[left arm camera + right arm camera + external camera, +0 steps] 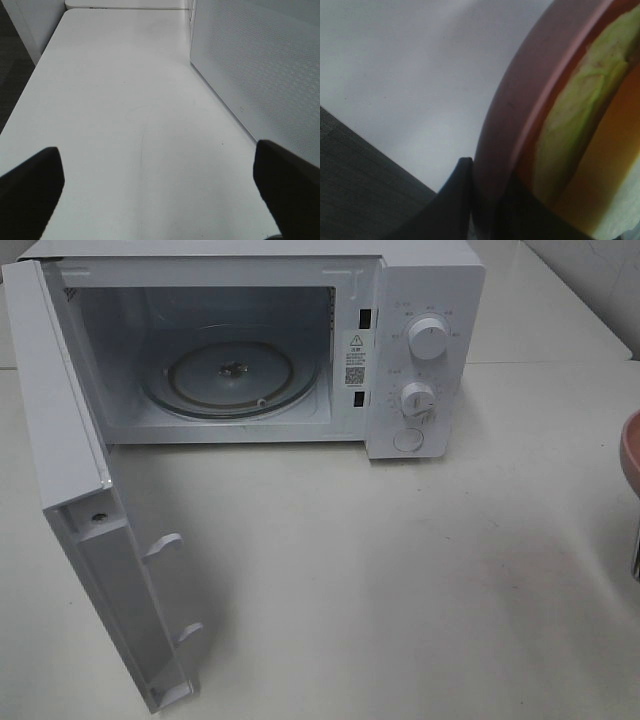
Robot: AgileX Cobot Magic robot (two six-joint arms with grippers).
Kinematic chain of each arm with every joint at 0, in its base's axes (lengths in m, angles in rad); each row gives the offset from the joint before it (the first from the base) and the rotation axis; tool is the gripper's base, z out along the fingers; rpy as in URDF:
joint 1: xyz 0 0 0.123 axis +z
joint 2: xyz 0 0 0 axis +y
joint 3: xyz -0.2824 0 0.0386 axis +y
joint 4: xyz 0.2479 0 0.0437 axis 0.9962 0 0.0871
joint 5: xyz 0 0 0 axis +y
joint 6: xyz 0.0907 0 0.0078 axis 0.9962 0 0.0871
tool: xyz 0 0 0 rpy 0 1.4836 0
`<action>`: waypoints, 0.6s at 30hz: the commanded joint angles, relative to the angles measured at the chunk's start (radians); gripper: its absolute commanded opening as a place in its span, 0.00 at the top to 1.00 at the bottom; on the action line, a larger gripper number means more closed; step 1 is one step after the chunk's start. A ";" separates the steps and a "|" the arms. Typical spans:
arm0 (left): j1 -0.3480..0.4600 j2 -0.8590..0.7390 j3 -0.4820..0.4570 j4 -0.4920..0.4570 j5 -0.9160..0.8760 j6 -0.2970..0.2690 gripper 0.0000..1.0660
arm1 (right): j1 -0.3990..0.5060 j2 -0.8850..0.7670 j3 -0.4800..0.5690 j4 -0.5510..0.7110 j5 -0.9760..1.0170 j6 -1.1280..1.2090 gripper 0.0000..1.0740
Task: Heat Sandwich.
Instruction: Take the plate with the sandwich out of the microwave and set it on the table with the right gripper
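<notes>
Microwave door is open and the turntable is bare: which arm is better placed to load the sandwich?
The right. Its gripper is shut on the pink plate rim, with the sandwich on it. The left gripper is open over bare table beside the microwave.

A plain test room set up like a kitchen corner. A white microwave (300, 340) stands open on a bare white table (400, 570). Grey carpet (355, 180) lies below.

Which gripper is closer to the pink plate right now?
The right gripper: its jaws are clamped on the pink plate's rim. The left gripper hangs open over bare table beside the microwave, with no plate in its view.
</notes>
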 commanded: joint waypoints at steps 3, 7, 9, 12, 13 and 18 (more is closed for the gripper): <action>0.003 -0.009 0.001 0.000 -0.010 0.000 0.08 | -0.001 0.068 -0.005 -0.052 0.042 0.151 1.00; 0.003 -0.009 0.001 0.000 -0.010 0.000 0.08 | -0.001 0.120 -0.005 -0.061 0.034 0.247 1.00; 0.003 -0.009 0.001 0.000 -0.010 0.000 0.08 | -0.001 0.144 -0.005 -0.066 0.032 0.291 1.00; 0.003 -0.009 0.001 0.000 -0.010 0.000 0.08 | -0.001 0.190 -0.018 -0.068 0.032 0.367 0.99; 0.003 -0.009 0.001 0.000 -0.010 0.000 0.08 | -0.001 0.205 -0.026 -0.068 0.032 0.395 0.99; 0.003 -0.009 0.001 0.000 -0.010 0.000 0.08 | -0.001 0.280 -0.083 -0.071 0.032 0.526 0.99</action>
